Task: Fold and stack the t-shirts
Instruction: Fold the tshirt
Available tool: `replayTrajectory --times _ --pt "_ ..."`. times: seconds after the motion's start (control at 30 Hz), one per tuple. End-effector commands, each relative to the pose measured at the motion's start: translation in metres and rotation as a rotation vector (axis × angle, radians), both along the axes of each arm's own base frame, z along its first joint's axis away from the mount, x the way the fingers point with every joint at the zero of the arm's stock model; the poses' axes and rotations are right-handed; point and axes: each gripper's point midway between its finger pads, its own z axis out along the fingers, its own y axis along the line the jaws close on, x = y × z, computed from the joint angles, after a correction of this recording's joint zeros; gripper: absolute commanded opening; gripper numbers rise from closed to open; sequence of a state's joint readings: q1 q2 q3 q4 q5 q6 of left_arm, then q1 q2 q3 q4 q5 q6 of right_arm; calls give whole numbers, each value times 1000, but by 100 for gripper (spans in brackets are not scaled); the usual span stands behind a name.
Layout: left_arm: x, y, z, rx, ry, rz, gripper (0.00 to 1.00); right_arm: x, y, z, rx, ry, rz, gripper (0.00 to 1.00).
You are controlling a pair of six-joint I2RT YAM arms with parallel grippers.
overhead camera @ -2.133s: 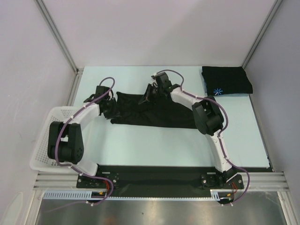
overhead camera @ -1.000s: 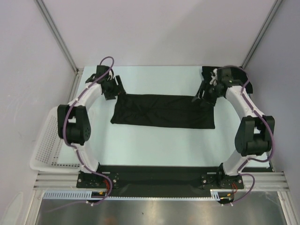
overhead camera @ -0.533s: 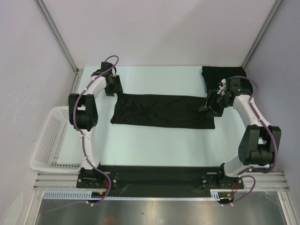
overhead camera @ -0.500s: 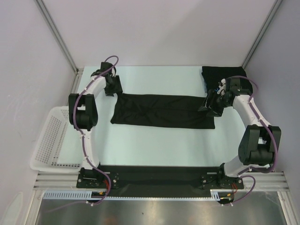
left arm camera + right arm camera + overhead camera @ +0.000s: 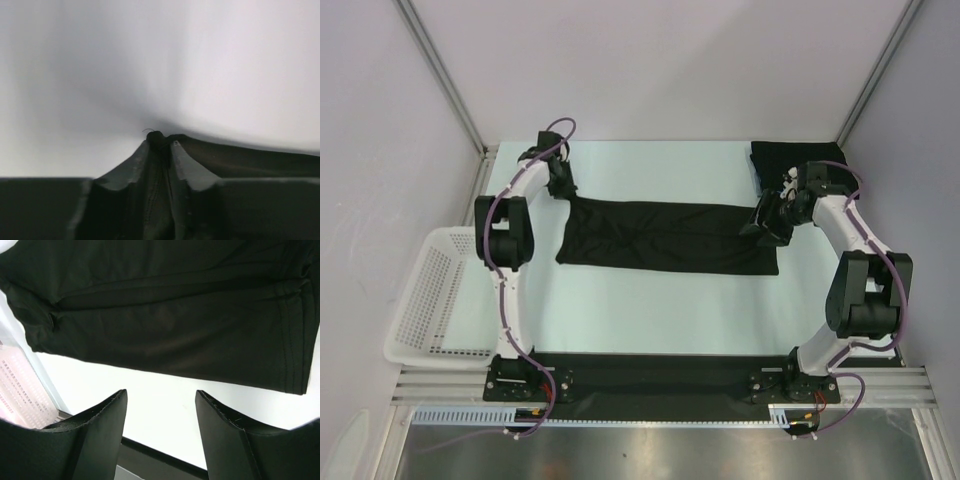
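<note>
Black t-shirt (image 5: 665, 237) is spread out in a long strip across the middle of the table (image 5: 650, 300). Left gripper (image 5: 565, 190) is pinched down on its far-left corner, cloth bunched up between the fingers (image 5: 122, 175). Right gripper (image 5: 765, 222) hangs over the right end, fingers (image 5: 95, 425) apart, holding nothing. Folded t-shirt (image 5: 782, 153) sits far right.

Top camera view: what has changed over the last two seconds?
The right arm swung from the middle out to the right end of the t-shirt, which was already a flat strip. The left gripper then closed its jaws on the far-left corner. The right gripper hovers, jaws open, over the right end. The folded shirt and basket stayed put.
</note>
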State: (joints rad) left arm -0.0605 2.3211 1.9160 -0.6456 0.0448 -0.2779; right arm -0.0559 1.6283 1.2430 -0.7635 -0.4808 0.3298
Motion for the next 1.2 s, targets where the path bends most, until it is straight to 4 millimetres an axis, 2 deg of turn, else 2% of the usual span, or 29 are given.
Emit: replayTrajectory --times 0.0,0.07,0.13,0.23,0.27,0.37,0.4,0.43,0.47,0.5,0.6,0.67,0.7,0.73,0.8,0.83,0.87,0.9,0.93,0.97,1.0,1.03,1.07,1.1,1.13,1.17 --pt "31 6 23 24 -110 -5 25 19 -5 9 -21 -40 -36 63" --pt "40 8 22 24 -120 4 9 21 -6 6 -27 -28 -48 63" --pt "52 12 27 33 -153 15 0 25 -8 4 -34 -21 -68 63" --pt "70 18 34 31 -206 38 0 31 -13 -1 -56 -9 -93 63" --pt "82 18 41 18 -248 54 0 32 -14 -6 -64 3 -99 63" --pt "110 13 62 -59 -358 61 0 45 -20 -8 -93 -13 -117 63" --pt "116 8 56 -90 -365 53 0 50 -23 -13 -108 -6 -127 63" --pt "126 5 66 -111 -404 55 1 53 -24 -14 -111 -6 -130 63" --pt "132 2 67 -142 -422 72 1 62 -25 -10 -115 -21 -134 63" --pt "143 1 71 -159 -469 79 2 65 -26 -19 -124 0 -135 63" --pt "164 -3 89 -212 -586 104 8 73 -25 -26 -118 22 -140 63" --pt "172 -4 96 -235 -629 117 23 73 -24 -29 -115 28 -149 63" --pt "175 -5 102 -238 -649 114 26 71 -23 -30 -112 32 -148 63" --pt "177 -4 111 -233 -664 112 37 69 -21 -27 -110 27 -146 63" --pt "172 -6 117 -209 -648 121 53 56 -18 -33 -101 59 -140 63" --pt "161 -6 130 -185 -635 109 62 51 -17 -31 -100 60 -136 63" --pt "155 -2 137 -151 -634 122 66 42 -17 -33 -101 84 -133 63" --pt "147 -7 149 -124 -637 118 69 35 -16 -36 -99 100 -124 63" --pt "131 -3 131 -64 -585 121 80 22 -15 -45 -98 140 -120 63" --pt "119 2 179 -32 -660 136 82 15 -14 -44 -97 148 -117 64" --pt "109 -1 187 -16 -662 132 82 8 -12 -46 -86 161 -122 64" --pt "95 1 179 5 -624 136 82 -9 -10 -58 -79 204 -129 64" --pt "77 3 208 7 -640 144 81 -11 -8 -57 -64 185 -140 64" --pt "66 1 214 5 -629 148 81 -18 -5 -61 -45 200 -152 64" --pt "51 0 209 0 -596 150 79 -32 -3 -71 -34 242 -183 64" --pt "37 -1 212 1 -581 152 79 -33 -2 -75 -24 232 -201 63"
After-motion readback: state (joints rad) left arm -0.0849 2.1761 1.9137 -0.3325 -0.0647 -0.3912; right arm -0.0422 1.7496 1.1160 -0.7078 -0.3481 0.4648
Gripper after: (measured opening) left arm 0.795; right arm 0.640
